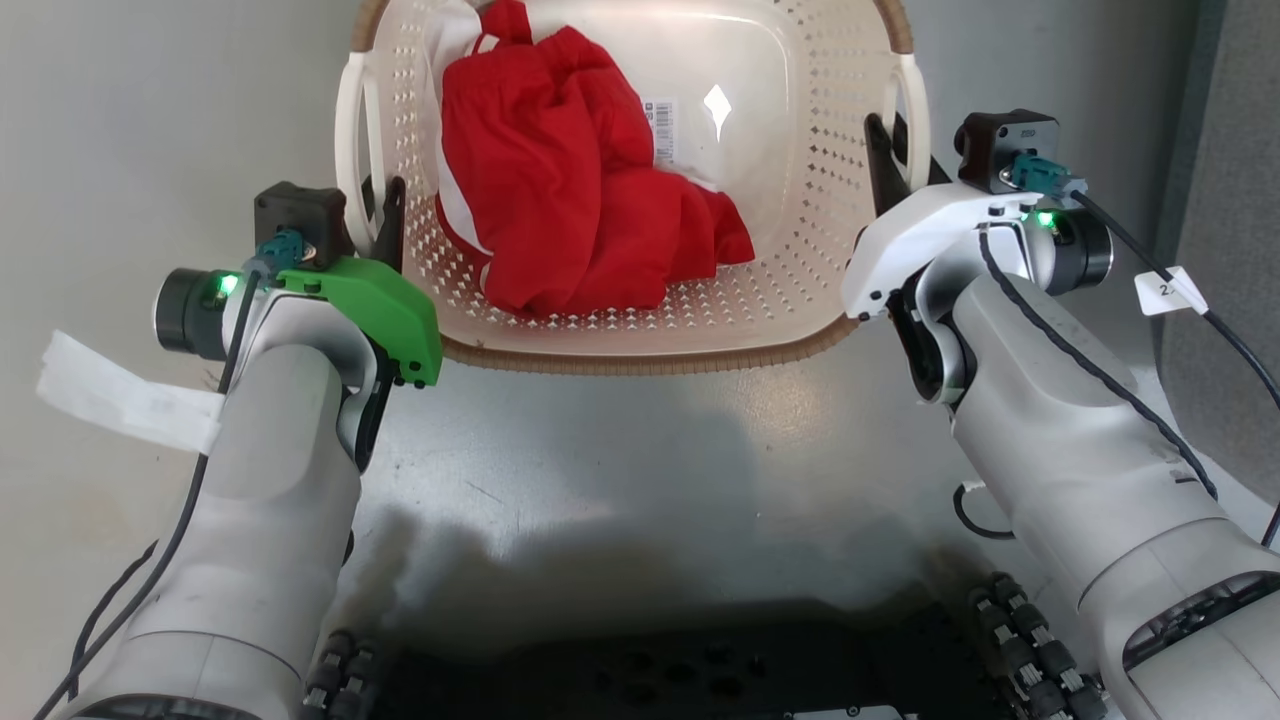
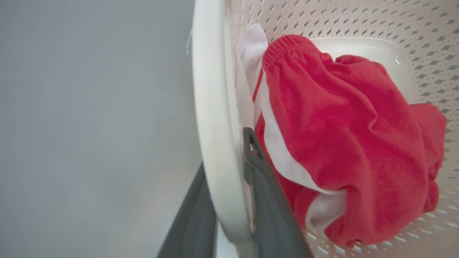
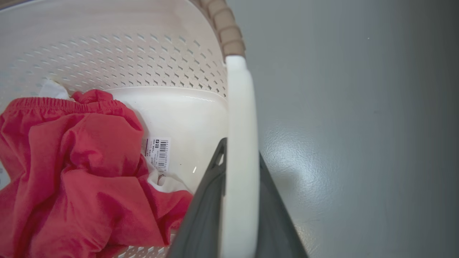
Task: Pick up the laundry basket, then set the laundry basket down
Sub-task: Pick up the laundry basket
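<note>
The left gripper [image 1: 380, 195] [image 2: 226, 154] is clamped on the left handle [image 1: 352, 140] [image 2: 215, 107] of the laundry basket [image 1: 800, 250] [image 2: 358, 18] [image 3: 143, 53]. In the left wrist view one dark finger lies against the outer face of the white bar and the other against its inner face. A strip of white paper [image 1: 120, 390] hangs from the cable beside the left forearm. The basket sits between the two arms over the grey floor [image 1: 600, 470], just beyond the robot's dark base [image 1: 650, 680], with its brown near rim facing the robot. I cannot tell whether its bottom touches the floor or hangs clear. Inside it, a crumpled red garment [image 1: 570, 190] [image 2: 340, 136] [image 3: 71, 172] with white trim lies heaped toward the left wall. A barcode label [image 1: 662, 125] [image 3: 157, 152] is stuck to the bare bottom just right of it. The right gripper [image 1: 893, 150] [image 3: 241, 150] grasps the right handle [image 1: 912, 110] [image 3: 242, 125] the same way, with one finger on each face of the bar in the right wrist view. A small white tag [image 1: 1168, 290] sits on the cable running off the right wrist.
</note>
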Tool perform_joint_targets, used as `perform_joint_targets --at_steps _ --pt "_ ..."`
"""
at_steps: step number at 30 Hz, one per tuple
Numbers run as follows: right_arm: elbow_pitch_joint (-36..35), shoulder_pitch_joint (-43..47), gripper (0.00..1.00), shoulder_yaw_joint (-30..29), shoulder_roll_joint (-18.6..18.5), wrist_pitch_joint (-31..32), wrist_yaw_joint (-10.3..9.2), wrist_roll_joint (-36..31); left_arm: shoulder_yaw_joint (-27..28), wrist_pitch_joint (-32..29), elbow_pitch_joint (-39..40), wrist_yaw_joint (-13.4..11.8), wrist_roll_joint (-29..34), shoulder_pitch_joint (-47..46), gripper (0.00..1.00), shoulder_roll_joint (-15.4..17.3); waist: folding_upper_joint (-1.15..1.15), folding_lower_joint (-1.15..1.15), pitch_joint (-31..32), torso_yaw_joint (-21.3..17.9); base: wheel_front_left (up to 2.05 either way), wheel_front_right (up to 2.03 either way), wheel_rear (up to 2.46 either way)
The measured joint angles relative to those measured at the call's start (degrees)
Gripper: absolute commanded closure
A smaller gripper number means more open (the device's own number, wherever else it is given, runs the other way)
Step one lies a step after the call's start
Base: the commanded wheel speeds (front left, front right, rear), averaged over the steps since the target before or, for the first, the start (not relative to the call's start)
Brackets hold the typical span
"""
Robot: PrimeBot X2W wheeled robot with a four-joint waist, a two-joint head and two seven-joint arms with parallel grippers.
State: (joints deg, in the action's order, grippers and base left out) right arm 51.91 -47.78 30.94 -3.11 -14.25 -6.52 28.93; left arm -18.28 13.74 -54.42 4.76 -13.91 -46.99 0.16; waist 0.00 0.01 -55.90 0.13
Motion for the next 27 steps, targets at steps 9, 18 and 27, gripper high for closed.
perform_joint_targets --at_steps 9,18,27 --pt "1.5 0.0 1.0 1.8 0.1 0.0 -0.08 2.6 -0.7 0.2 -2.2 -0.3 -2.3 0.0 1.0 -0.1 0.0 0.0 3.2 -0.3 0.0 0.0 0.0" --pt "4.7 0.5 1.0 3.5 0.6 0.0 -0.07 4.4 -2.0 0.5 -4.8 -0.6 -4.2 0.9 1.0 -0.5 0.0 -0.01 8.4 -0.3 0.0 0.0 0.0" --pt "8.0 3.3 1.0 6.0 1.4 2.0 0.47 7.7 -3.3 0.4 -8.5 -0.5 -7.7 4.5 1.0 -1.1 0.0 -0.01 15.1 0.1 0.0 0.0 0.0"
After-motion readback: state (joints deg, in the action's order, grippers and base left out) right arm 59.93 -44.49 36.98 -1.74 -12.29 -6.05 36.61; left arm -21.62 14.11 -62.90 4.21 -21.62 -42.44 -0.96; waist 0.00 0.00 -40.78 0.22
